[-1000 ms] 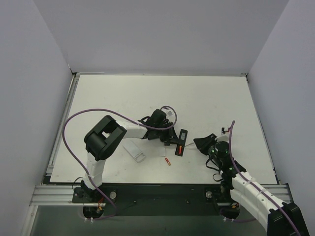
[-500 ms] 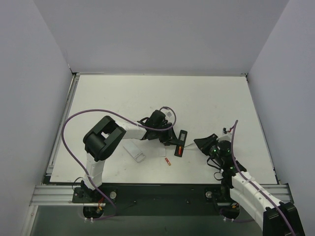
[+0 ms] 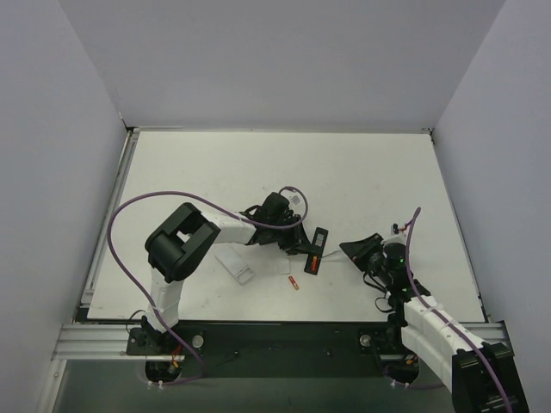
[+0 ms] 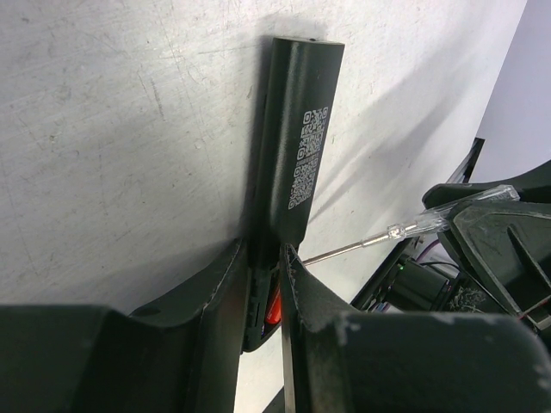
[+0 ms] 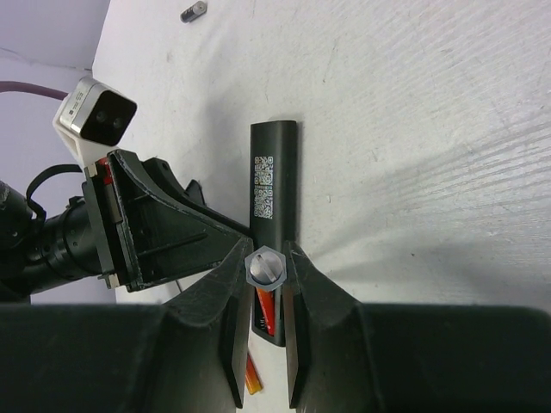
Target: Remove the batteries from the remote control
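The black remote control [image 3: 317, 249] lies on the table with its recess open at the near end. My left gripper [image 3: 302, 247] is shut on its sides [image 4: 263, 251], over the recess. One red battery [image 5: 265, 311] sits in the recess, also visible between the left fingers [image 4: 274, 305]. Another battery [image 3: 294, 283] lies loose on the table just in front of the remote [image 5: 250, 377]. My right gripper [image 5: 264, 262] is shut on a clear-handled screwdriver [image 4: 430, 219]. The screwdriver's metal shaft reaches to the remote's edge at the recess.
A short white remote [image 3: 235, 265] lies left of the black one, with a small white piece [image 3: 284, 268] between them. A small grey bit [image 5: 194, 10] lies farther back on the table. The left gripper is over the black remote, the right one off to its right.
The right wrist has turned slightly, with the screwdriver still pointing at the remote. The left arm and remote have not moved.
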Action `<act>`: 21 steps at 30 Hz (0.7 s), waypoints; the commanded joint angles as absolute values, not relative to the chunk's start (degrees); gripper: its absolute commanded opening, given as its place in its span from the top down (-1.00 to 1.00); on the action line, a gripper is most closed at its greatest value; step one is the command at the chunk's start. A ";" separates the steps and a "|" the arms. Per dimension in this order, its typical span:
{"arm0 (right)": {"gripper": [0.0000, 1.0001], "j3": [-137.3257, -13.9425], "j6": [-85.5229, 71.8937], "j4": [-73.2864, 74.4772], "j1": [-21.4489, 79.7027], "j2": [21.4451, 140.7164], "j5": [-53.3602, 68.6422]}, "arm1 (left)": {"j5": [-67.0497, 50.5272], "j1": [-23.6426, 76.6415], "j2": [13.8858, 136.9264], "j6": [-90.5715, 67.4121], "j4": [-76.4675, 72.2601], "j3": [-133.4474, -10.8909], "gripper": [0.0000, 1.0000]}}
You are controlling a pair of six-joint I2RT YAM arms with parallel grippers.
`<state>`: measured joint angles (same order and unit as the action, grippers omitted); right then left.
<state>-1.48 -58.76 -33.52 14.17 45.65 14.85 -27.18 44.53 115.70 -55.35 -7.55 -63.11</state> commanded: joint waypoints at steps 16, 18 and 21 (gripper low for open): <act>1.00 -2.02 -68.47 -53.87 11.51 50.80 32.34 | -27.25 46.49 116.81 -54.84 -3.08 -62.05 0.43; 1.00 -3.24 -67.33 -51.87 11.60 50.28 32.52 | -27.33 46.41 116.81 -54.93 -3.08 -62.14 0.43; 1.00 -4.22 -65.92 -49.22 11.60 49.40 32.69 | -27.25 46.49 116.72 -54.84 -2.90 -62.14 0.43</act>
